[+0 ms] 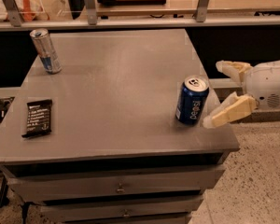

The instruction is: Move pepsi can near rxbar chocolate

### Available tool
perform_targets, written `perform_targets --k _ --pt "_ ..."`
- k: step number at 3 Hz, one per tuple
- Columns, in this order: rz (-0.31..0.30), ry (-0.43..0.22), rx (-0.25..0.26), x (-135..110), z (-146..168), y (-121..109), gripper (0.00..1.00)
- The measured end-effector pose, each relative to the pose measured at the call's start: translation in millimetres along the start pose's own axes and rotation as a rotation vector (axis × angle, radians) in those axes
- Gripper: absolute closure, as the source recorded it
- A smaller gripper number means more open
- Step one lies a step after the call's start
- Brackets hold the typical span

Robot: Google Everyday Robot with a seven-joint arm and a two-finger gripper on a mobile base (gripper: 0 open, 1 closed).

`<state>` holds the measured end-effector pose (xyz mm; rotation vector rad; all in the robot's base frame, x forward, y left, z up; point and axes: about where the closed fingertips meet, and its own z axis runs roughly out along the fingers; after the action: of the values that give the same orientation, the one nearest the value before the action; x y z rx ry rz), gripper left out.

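The pepsi can [192, 100], dark blue with white lettering and a silver top, stands upright near the right edge of the grey table [116, 78]. The rxbar chocolate [38, 117], a flat black wrapped bar with white text, lies near the table's left front edge. My gripper [216, 94] comes in from the right at can height, open, just right of the can. One cream finger [229, 112] lies close to the can's right side, the other [233, 70] farther back. It holds nothing.
A slim silver-and-blue can [45, 50] stands at the table's back left. Drawers [116, 188] sit under the tabletop. A shelf with a rail [140, 17] runs behind the table. Speckled floor [261, 171] lies to the right.
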<state>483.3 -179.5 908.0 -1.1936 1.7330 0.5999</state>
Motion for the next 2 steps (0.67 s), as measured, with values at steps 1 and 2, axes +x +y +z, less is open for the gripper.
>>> perform_targets --k 1,2 --pt "0.007 -0.074 -0.012 0.6 9.3 0.9 0.0" --pt "0.004 -0.133 -0.036 -1.9 19.8 2.2 0.0"
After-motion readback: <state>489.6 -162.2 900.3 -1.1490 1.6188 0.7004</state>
